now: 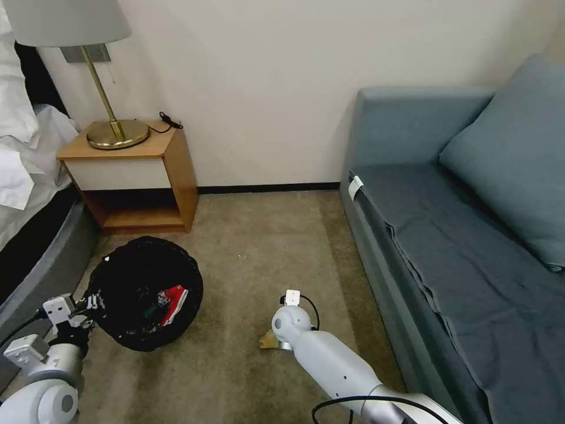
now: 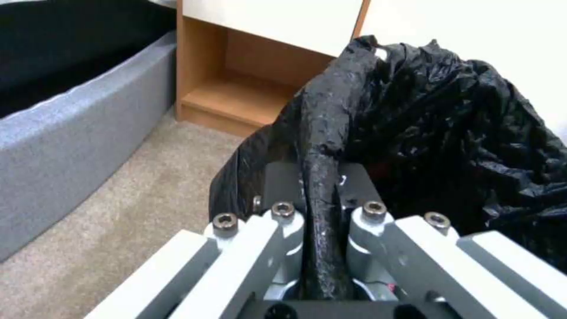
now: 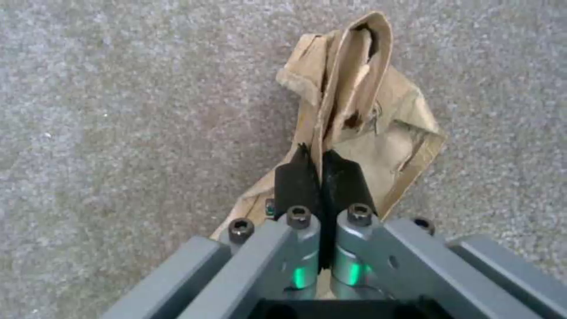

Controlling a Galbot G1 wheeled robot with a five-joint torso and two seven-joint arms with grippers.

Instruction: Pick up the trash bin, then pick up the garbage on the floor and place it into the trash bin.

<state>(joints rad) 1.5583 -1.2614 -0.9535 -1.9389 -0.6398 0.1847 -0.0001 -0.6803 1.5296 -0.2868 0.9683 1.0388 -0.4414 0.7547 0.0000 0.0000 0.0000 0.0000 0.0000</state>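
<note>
**Q:** What does the trash bin (image 1: 144, 291) hold?

**A:** One bin, lined with a crinkly black bag, sits on the carpet (image 1: 259, 247) just in front of the wooden nightstand (image 1: 132, 174) and beside the grey bed base (image 1: 47, 259). Inside lies a red-white snack wrapper (image 1: 174, 304) and, just beside it, something greenish — too dark to name. Two items can be made out in there, no more.

**Q:** And on the floor?

**A:** One piece of garbage: the crumpled brown paper (image 3: 360, 119), lying on the carpet between the bin and the blue-grey sofa (image 1: 447, 235). In the head view a corner of it shows beneath the right arm's wrist.

**Q:** The fingers?

**A:** The left gripper (image 2: 322, 195) is clamped on the bin's left rim. Its black pads (image 2: 282, 181) pinch a fold of the bag, with only that fold between them. The right gripper (image 3: 322, 170) is down at the carpet, its two pads (image 3: 295, 181) pressed together — an edge of the brown paper is caught in the narrow seam between them, while the rest of the sheet rests on the floor.

**Q:** Anything else in the room?

**A:** One brass lamp (image 1: 112, 118) stands on the nightstand, and one cushion (image 1: 512, 153) leans on the sofa.
</note>
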